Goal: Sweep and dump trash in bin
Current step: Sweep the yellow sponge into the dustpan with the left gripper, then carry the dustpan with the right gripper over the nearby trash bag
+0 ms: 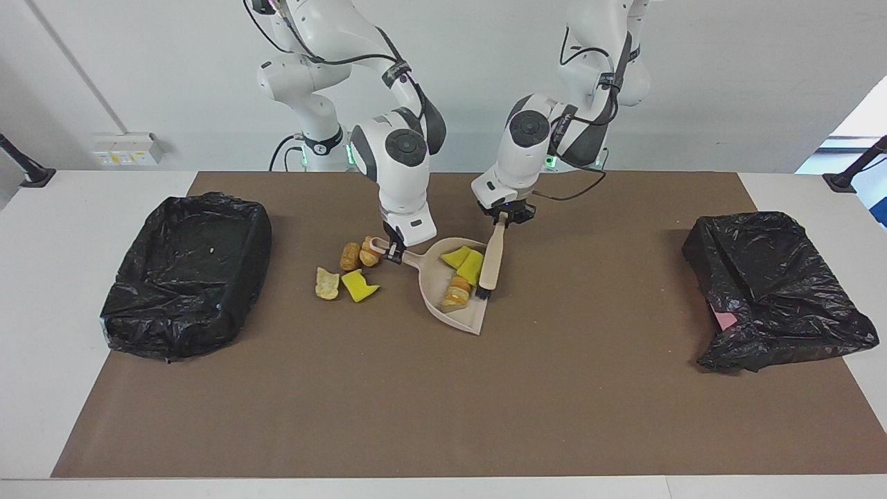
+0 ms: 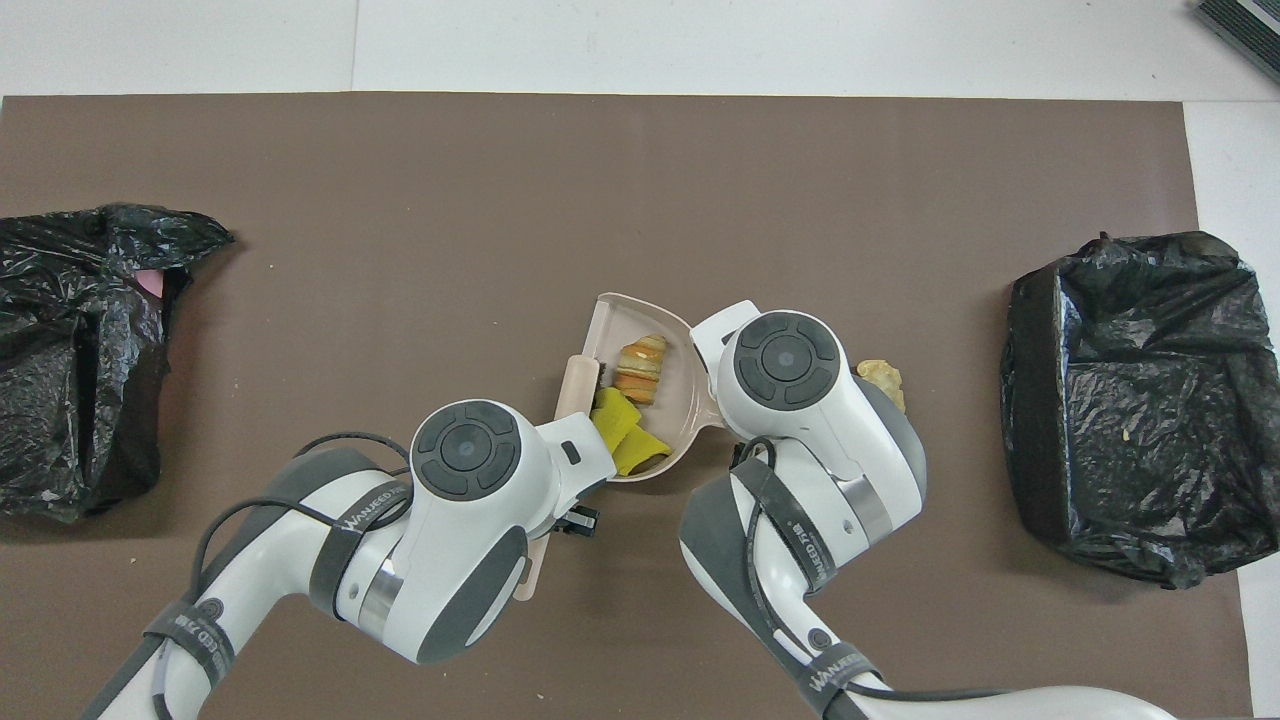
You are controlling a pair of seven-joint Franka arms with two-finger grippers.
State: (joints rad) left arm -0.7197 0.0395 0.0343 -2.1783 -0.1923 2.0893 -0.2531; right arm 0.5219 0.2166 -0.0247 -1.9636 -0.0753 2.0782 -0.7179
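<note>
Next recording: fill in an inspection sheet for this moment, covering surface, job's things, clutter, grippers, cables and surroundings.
Surface: brown mat on a white table.
Job's things: dustpan holds two yellow scraps and one bread lump; four scraps lie on the mat beside its handle; a lined bin at each end.
Clutter: nothing seen.
Grippers: left gripper shut on brush, bristles at the pan's mouth; right gripper shut on dustpan handle.
Cables: black cables along both arms.
Surroundings: white wall, socket box.

White arms [image 1: 405, 149] — grey joints, black cables.
</note>
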